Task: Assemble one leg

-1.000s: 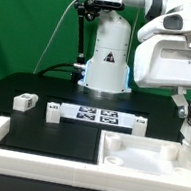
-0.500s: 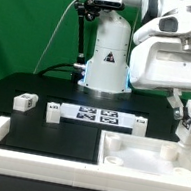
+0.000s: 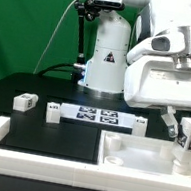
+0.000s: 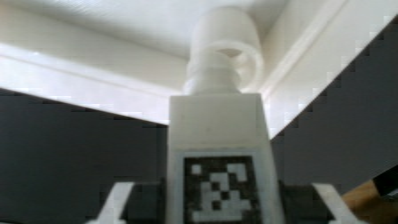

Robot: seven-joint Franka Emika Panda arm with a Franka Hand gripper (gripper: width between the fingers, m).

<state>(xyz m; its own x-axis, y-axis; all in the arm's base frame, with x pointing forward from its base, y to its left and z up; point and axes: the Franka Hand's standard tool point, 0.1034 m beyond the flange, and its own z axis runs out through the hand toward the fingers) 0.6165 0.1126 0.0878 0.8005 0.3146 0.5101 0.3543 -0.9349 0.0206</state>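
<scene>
My gripper [image 3: 187,128] is shut on a white leg [image 3: 190,137] and holds it upright at the exterior view's right, over the near right corner of the large white square panel [image 3: 134,151]. In the wrist view the leg [image 4: 221,130] runs out from between my fingers [image 4: 121,202], with its black-and-white tag facing the camera. Its narrow tip points at a round recess in the panel [image 4: 107,60]. I cannot tell whether the tip touches the panel. Three more legs lie on the black table: two at the left [image 3: 25,100] [image 3: 52,111] and one right of centre [image 3: 139,123].
The marker board [image 3: 97,114] lies flat in the middle of the table in front of the robot base [image 3: 106,65]. A white raised frame [image 3: 1,133] runs along the front left, beside the panel.
The gripper has carried the leg downward toward the panel's near right corner. The leg was upright half a second ago and still stands upright.
</scene>
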